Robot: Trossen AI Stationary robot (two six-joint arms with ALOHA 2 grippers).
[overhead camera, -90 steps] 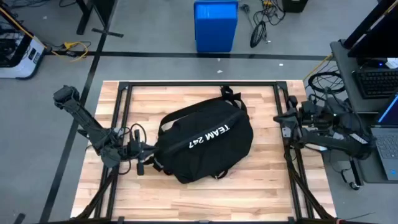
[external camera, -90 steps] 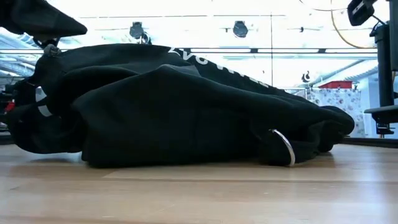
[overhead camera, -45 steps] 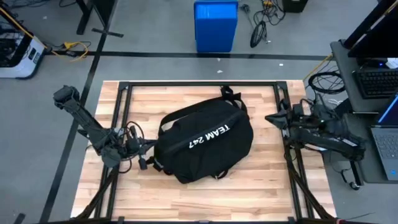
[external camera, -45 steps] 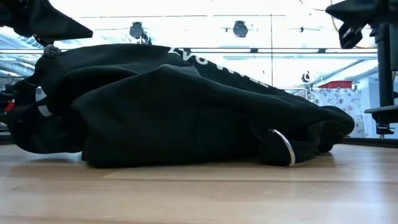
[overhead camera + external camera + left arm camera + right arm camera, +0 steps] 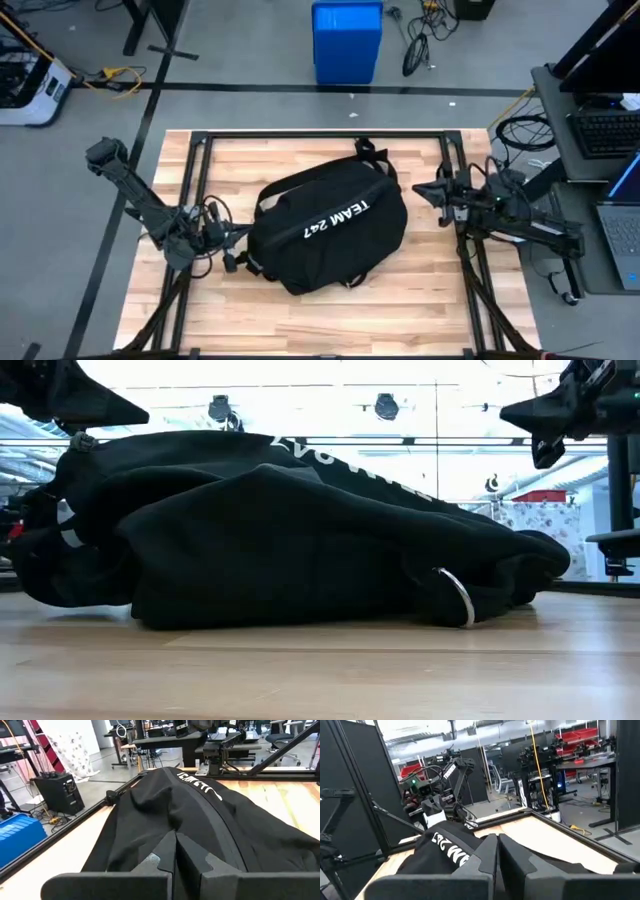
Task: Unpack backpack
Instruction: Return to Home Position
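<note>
Swinging inward since a second ago, the right claw now reaches farther over the counter. The left claw, fingers pressed together, sits just beside the backpack at its 8 o'clock edge. The backpack lies mid-counter, lettering up. At its 3 o'clock, apart and raised, the right claw hangs with fingers pressed together.

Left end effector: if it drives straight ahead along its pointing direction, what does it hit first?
The backpack. The left end effector, shut, points into its near end; black fabric fills the line ahead. In the high view the tips sit right beside it; contact unclear.
</note>
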